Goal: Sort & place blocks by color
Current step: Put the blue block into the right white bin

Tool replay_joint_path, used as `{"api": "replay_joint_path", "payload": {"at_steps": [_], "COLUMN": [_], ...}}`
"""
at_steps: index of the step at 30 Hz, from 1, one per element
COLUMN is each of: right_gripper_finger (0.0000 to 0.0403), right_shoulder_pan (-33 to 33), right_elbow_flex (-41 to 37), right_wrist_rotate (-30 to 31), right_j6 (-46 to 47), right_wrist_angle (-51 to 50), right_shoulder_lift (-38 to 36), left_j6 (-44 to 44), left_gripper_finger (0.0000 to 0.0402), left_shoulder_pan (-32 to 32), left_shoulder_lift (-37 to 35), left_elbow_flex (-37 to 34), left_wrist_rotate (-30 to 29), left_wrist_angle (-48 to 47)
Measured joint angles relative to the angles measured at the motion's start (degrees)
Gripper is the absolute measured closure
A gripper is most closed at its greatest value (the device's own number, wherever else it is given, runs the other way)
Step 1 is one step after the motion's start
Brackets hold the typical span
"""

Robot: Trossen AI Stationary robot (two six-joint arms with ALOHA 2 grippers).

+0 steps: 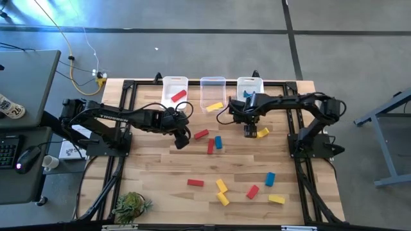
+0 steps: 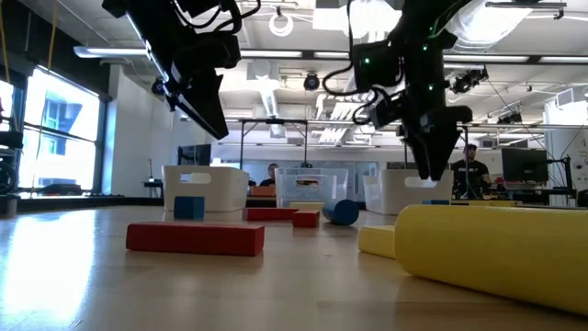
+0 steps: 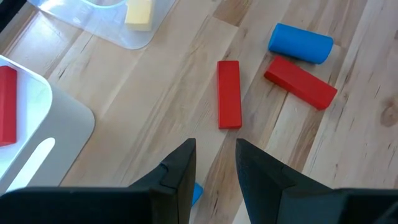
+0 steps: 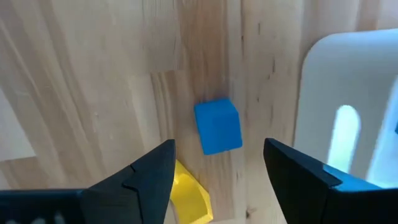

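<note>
In the overhead view we see the right gripper (image 1: 250,131) right of centre in the upper half of the frame, just below the rightmost bin (image 1: 250,85). Its fingers are spread wide and empty; its wrist view shows a small blue cube (image 4: 217,126) on the wood between them, with a yellow block (image 4: 189,196) near one finger.

The left gripper (image 1: 182,138) sits left of centre, below the leftmost bin (image 1: 174,88), which holds a red block (image 1: 178,95). Its fingers stand slightly apart, gripping nothing. Ahead of it lie a red bar (image 3: 229,94), another red bar (image 3: 300,81) and a blue cylinder (image 3: 301,43).

The middle bin (image 1: 212,88) holds a yellow block (image 1: 214,106). More red, yellow and blue blocks (image 1: 221,186) lie scattered across the lower middle of the table (image 1: 154,173).
</note>
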Motion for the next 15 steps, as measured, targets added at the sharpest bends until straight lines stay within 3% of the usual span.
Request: {"api": "replay_joint_path", "payload": {"at_steps": [15], "right_gripper_finger": [0.0171], "right_shoulder_pan": [0.00], "right_elbow_flex": [-0.02], "right_wrist_rotate": [2.91], "right_j6": [-1.08], "right_wrist_angle": [1.31], "right_shoulder_lift": [8.19], "left_j6": [0.00], "left_gripper_finger": [0.0300], "left_shoulder_pan": [0.02], "left_shoulder_lift": [0.00], "left_elbow_flex": [0.00], "left_wrist_rotate": [0.15], "left_wrist_angle": [0.00]}}
